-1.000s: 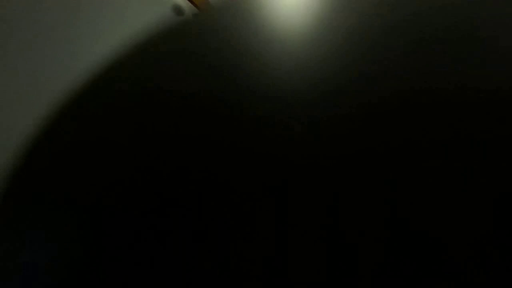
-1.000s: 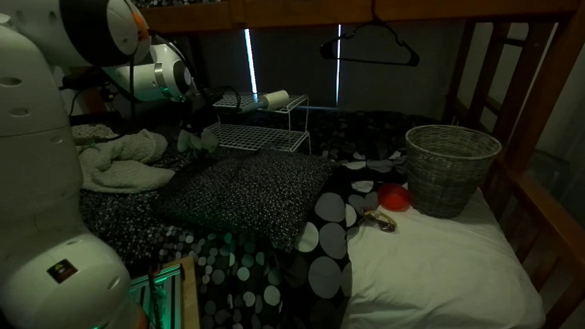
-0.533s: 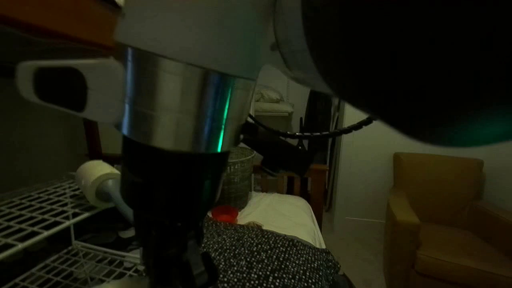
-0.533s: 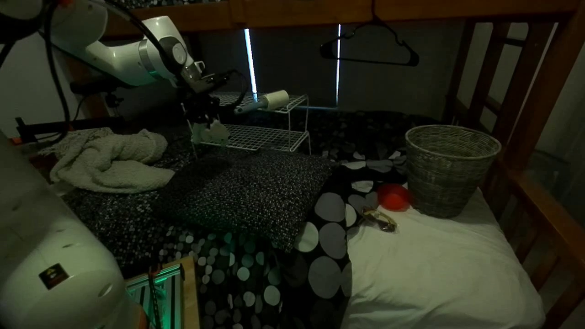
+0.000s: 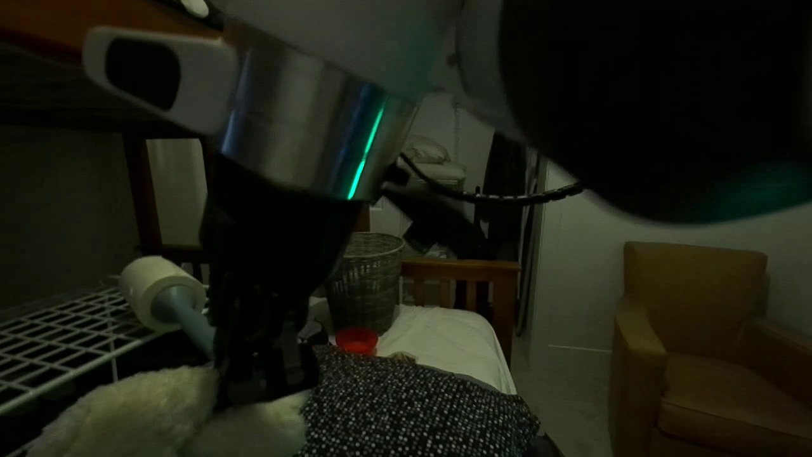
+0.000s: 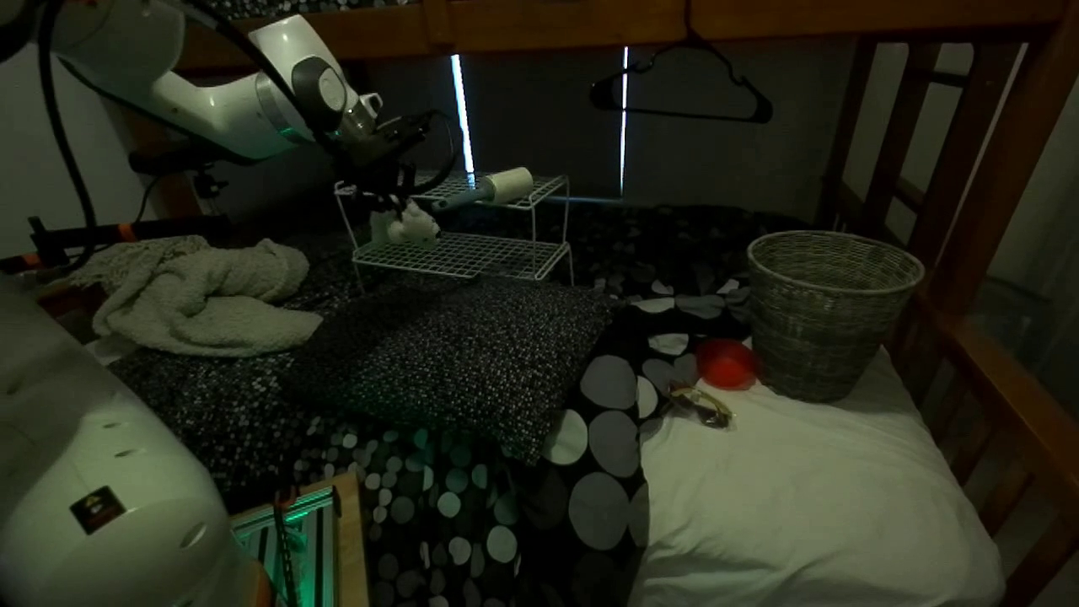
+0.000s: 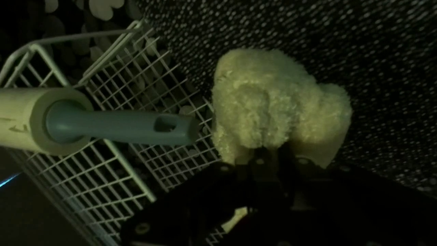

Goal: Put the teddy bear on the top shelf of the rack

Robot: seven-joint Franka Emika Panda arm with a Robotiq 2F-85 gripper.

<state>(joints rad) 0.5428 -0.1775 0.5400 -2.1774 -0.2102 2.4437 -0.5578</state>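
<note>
Gripper [image 7: 280,160]: we see it angled downward, its fingers [image 7: 261,168] drawn in close and pinching pale plush between them (the light is poor, and its black parts run together).
Teddy bear [image 7: 254,94]: we find it cream-coloured and held at the fingertips, clear of the cushion [image 6: 472,354] and just beside the white rack [image 6: 533,232]; in an exterior view it shows below the front edge of the top shelf [image 6: 546,193], and whether its fur brushes the wires we cannot tell.
Lint roller [image 5: 152,292]: we spot it lying on the top shelf, its blue handle [image 7: 126,126] jutting past the rail on the bear's side.
Lower shelf [image 6: 476,255]: in an exterior view we see its grid behind the bear.
Cushion: we see it dark and speckled, lying in front of the rack.
Wicker basket [image 6: 822,350]: in both exterior views we make it out standing on white bedding [image 6: 801,506], with a red bowl [image 6: 727,364] just beside it.
Blanket [image 6: 223,303]: we see it pale and crumpled, heaped beside the cushion in an exterior view.
</note>
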